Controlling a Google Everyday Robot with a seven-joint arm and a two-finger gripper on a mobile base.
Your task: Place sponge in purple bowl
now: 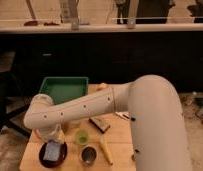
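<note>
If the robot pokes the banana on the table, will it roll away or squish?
The banana looks long and curved, lying flat, so it would probably spin or slide, not roll far. It seems soft enough to bruise if squeezed hard. The gripper is at the sponge in the purple bowl, not touching the banana.

Green tray (64, 90), metal cup (88, 154), banana (105, 149), brown block (99, 124).
</note>
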